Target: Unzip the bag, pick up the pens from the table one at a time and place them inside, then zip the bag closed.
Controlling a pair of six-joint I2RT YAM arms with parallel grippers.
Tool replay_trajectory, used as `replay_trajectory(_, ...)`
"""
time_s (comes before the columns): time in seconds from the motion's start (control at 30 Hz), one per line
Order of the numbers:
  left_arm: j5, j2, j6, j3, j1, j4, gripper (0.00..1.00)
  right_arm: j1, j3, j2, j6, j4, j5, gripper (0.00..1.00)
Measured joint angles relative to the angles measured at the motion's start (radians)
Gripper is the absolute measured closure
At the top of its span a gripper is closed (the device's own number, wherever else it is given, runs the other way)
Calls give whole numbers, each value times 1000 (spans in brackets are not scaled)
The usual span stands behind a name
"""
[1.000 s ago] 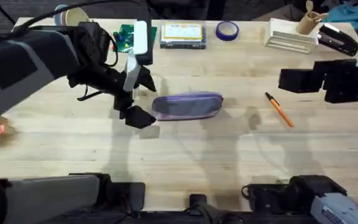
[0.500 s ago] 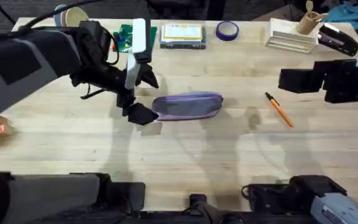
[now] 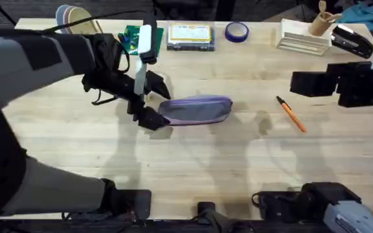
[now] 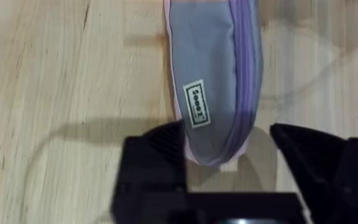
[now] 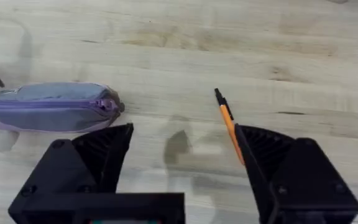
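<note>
Bag: the purple bag (image 3: 195, 110) lies flat near the middle of the tabletop (image 3: 193, 162), zipper shut all along, as far as I can see
Pen: one orange pen (image 3: 291, 114) lies at about 3 o'clock from the bag, well apart from it
Left tool: the left tool (image 3: 150, 101) sits at the bag's 9 o'clock end, open, with one finger on each side of that end
Right tool: the right tool (image 5: 182, 162) hangs open above the tabletop, on the pen's side of the bag, holding nothing
Step now: I think it is getting hold of one end of the bag so it can be unzipped
How to do it well: close softly on the very end of the bag and keep it still, not squashing the zipper; the other tool should pull the tab straight along the bag
Hard to see: the zipper tab (image 5: 109, 105) looks small and blurry at the 3 o'clock end; I see just one pen; the tip of the bag hides behind the left tool
</note>
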Motion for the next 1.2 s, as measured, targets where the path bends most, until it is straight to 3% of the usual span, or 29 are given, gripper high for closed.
replay_trajectory(0.13,8,0,0,0,0,2,416,0,0,0,0,0,0,4)
replay_trajectory(0.17,13,0,1,0,0,7,681,0,0,0,0,0,0,4)
replay_trajectory(0.33,14,0,4,2,0,13,937,0,0,0,0,0,-3,4)
replay_trajectory(0.6,15,0,4,2,-1,13,957,0,7,54,-3,-1,-105,5)
replay_trajectory(0.9,15,0,3,2,-1,13,957,-1,8,270,-87,0,-338,5)
replay_trajectory(1.2,15,0,4,2,-1,13,957,-47,8,425,-324,-30,-586,6)
